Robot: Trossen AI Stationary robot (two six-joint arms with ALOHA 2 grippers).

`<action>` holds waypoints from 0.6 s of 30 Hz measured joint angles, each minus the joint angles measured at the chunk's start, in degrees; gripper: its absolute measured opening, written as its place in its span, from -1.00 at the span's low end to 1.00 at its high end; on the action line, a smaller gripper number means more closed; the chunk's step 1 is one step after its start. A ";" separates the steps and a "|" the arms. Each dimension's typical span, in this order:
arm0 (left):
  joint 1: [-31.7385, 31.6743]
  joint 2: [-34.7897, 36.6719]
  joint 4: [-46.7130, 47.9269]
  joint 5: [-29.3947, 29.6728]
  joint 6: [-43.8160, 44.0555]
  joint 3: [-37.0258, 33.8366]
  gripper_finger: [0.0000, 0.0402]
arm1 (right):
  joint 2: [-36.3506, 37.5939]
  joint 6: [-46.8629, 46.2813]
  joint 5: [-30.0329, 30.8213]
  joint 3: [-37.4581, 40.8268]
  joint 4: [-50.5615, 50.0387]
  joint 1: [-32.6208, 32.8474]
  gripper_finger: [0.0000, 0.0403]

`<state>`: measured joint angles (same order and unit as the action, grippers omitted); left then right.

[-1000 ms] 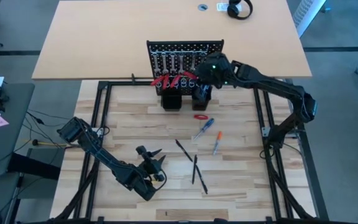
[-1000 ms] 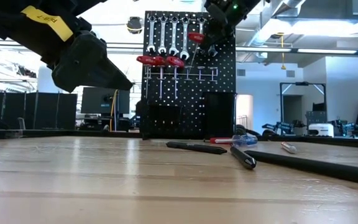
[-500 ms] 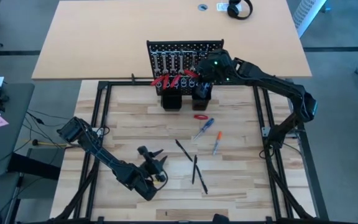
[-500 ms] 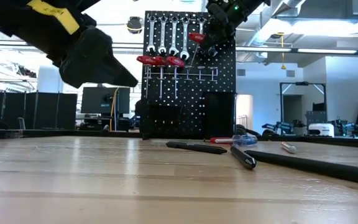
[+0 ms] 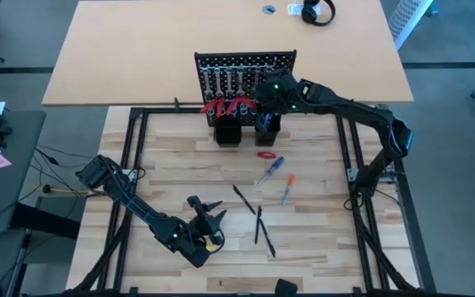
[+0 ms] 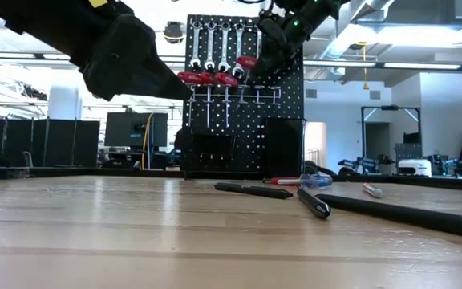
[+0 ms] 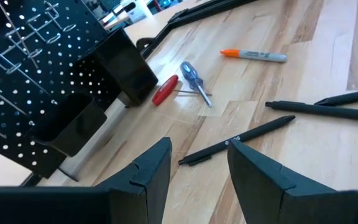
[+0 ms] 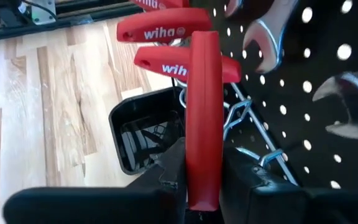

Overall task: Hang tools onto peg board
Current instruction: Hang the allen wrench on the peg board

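Note:
The black peg board stands upright at the table's far edge, with silver wrenches and red-handled tools hanging on it. My right gripper is in front of the board's hook row, shut on another red-handled tool. My left gripper hovers open above the near-left part of the table, over a black stick tool. A red-handled piece, a blue screwdriver, an orange-capped pen and black sticks lie flat on the table. My right gripper pinches the red handle between its two fingers, at the end nearest the wrist. The handle runs on past the fingertips toward the hanging red handles. It is lifted clear of the table, close to the silver ring hooks; its shaft is hidden.
Two black box holders stand at the board's foot, below my right gripper. A black metal frame borders the wooden table. Headphones lie on the far desk behind the board.
My right gripper has carried the red-handled tool down and toward the table's left along the board, closer to the hanging red handles. My left gripper has shifted a little toward the table's right edge and stays open.

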<state>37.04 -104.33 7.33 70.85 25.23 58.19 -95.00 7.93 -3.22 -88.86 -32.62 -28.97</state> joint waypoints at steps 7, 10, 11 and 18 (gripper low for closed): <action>0.00 0.00 0.00 0.00 0.00 0.00 -0.25 | 0.11 0.02 0.04 0.00 0.30 -0.04 -0.59; 0.00 0.00 0.00 0.01 0.00 0.00 -0.25 | 0.13 0.02 0.07 0.00 0.35 -0.04 -0.52; 0.00 0.00 0.00 0.00 0.00 0.00 -0.25 | 0.13 0.02 0.09 0.00 0.36 -0.07 -0.47; 0.00 0.00 -0.03 0.00 0.00 0.00 -0.25 | 0.21 -0.54 0.66 -3.63 -2.60 -0.72 -0.07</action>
<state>37.04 -104.33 7.30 70.85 25.23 58.19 -94.79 7.39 -2.57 -92.49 -35.22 -29.69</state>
